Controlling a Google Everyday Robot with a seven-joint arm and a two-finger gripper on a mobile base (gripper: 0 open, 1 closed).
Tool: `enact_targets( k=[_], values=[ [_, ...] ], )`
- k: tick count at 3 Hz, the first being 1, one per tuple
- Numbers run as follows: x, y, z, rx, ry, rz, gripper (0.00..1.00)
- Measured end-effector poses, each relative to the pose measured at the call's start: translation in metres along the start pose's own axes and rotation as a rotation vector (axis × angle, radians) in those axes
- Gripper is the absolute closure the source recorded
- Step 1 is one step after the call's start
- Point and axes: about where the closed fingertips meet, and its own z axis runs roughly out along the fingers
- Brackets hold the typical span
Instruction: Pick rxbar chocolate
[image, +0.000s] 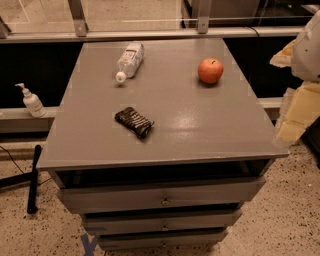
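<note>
At frame centre: grey cabinet, flat table top filling most of the view, seen from above and in front. Three drawers stacked below the top, each with a small centre pull; the upper one shows a dark gap above its front.

Gripper: pale yellowish parts under a white arm section, at the frame's right edge, 3 o'clock from the table centre. It is off the right side of the table top, not over it, well apart from all three objects. It is fully open; it touches no object.

Clear plastic bottle: lying on its side at 11 o'clock on the top, white cap end pointing toward 7 o'clock.

Rxbar chocolate: lying flat on the top at 8 o'clock, dark crinkly wrapper with pale markings, long axis running from 10 o'clock to 4 o'clock. Nothing touches it; bare surface all round.

Red apple: upright, stem up, at 2 o'clock on the top, well apart from bottle and bar.

Off the table, at 9 o'clock: white pump dispenser on a ledge beside the cabinet. Black pole on the speckled floor at 8 o'clock.
</note>
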Motion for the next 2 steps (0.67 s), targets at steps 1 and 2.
enact_targets(
  k=[1,2],
  values=[
    [0.000,0.000,0.000,0.000,0.000,0.000,0.00],
    [-0.008,0.000,0.018,-0.018,-0.060,0.000,0.00]
  ],
)
